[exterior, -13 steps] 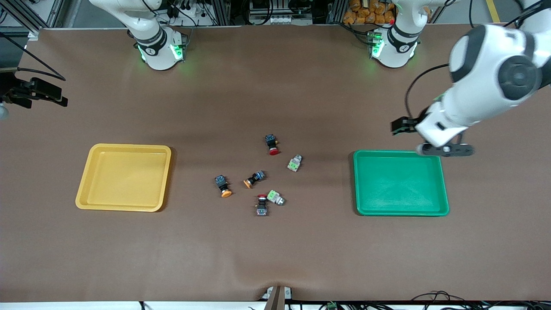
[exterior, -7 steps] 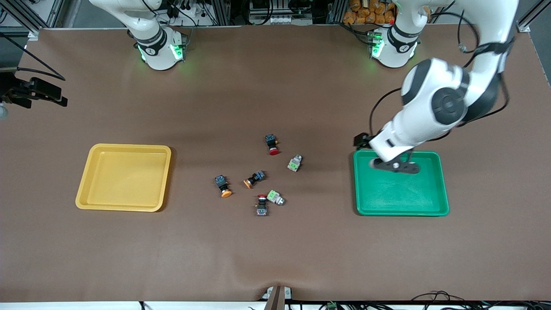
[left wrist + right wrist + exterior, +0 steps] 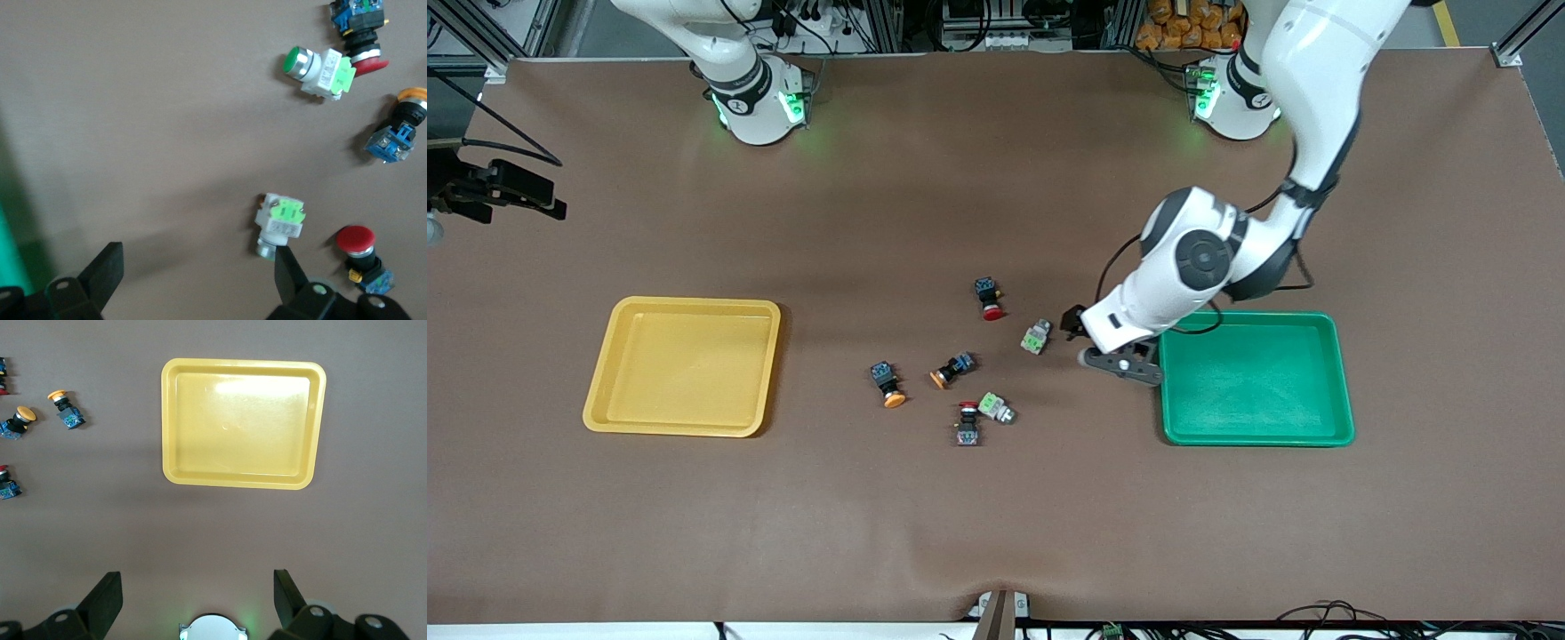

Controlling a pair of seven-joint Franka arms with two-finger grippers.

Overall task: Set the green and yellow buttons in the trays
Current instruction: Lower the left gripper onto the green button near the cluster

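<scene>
My left gripper point(image 3: 1122, 363) hangs open low over the table, between the green tray point(image 3: 1254, 434) and the cluster of buttons. In the left wrist view this gripper point(image 3: 199, 267) holds nothing, and one green button point(image 3: 280, 223) lies on its side right beside one fingertip point(image 3: 287, 267). That button point(image 3: 1036, 337) is the one closest to the green tray. A second green button point(image 3: 996, 407) lies nearer the front camera. Two yellow buttons point(image 3: 951, 369) point(image 3: 889, 384) lie toward the yellow tray point(image 3: 685, 307). My right gripper point(image 3: 197, 593) stands open and empty, high above its own base.
Two black switches with red caps point(image 3: 989, 300) point(image 3: 967, 425) lie among the buttons. The right wrist view shows the yellow tray point(image 3: 243, 477) empty. A ripple in the brown table cover point(image 3: 960, 551) sits near the front edge.
My left arm has swung from the table's end, over the green tray, to beside the nearest green button. Its gripper stayed open. The right arm has not moved.
</scene>
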